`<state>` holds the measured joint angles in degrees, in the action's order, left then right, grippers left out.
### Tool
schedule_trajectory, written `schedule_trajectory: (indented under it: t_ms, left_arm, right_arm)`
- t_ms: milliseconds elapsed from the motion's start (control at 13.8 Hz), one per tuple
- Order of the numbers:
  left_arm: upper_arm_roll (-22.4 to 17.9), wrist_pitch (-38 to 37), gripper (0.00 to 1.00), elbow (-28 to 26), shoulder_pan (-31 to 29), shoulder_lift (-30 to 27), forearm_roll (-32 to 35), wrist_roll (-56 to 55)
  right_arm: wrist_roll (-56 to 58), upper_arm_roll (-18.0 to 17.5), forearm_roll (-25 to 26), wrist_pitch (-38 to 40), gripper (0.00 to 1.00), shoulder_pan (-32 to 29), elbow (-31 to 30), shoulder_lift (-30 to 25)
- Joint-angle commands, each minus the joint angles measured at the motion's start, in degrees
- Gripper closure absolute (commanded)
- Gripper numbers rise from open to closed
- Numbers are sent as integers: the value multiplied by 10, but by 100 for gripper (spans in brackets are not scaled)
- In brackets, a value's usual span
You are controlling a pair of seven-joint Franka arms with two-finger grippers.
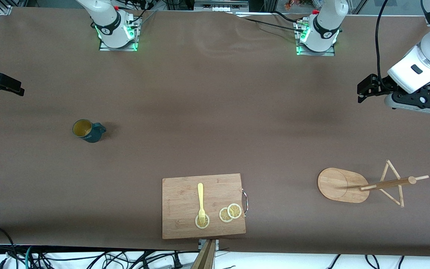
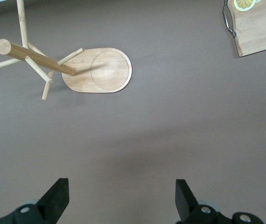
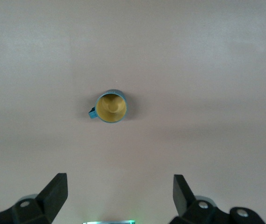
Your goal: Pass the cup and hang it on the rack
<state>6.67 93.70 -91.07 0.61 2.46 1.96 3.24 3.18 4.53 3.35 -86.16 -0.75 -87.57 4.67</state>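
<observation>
Two Franka arms hang raised above a brown table, neither touching anything. The left gripper is held up over bare tabletop at the left arm's end of the table, its white wrist angled down from the picture's edge and the black hand pointing toward the table's middle. In the left wrist view its fingers stand wide apart with nothing between them. The right gripper shows only partly at the frame's edge, up over bare table at the right arm's end; its fingers are likewise spread and empty in its own wrist view.

The cup — dark teal outside, mustard-yellow inside — stands upright on the table toward the right arm's end, its small handle turned toward the table's middle. From the right wrist camera the cup is seen from above, well apart from the gripper.

The rack stands on its oval bamboo base toward the left arm's end, nearer the front camera than the left gripper, post and thin crossing pegs bare; the left wrist camera looks down on the rack.

Between cup and rack, close to the table's near edge, lies a wooden cutting board carrying a yellow fork and three lemon slices — the fork's tines rest on one slice.
</observation>
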Motion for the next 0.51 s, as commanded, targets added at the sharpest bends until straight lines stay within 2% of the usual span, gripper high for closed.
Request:
schedule_trajectory:
  t_ms: [0,434]
  left_arm:
    - [2,-11,0,8,-1,-3,6,1]
    - [2,-11,0,8,-3,-2,6,2]
  right_arm:
    - [2,-2,4,8,0,-4,17,6]
    - [2,-2,3,8,0,-5,17,6]
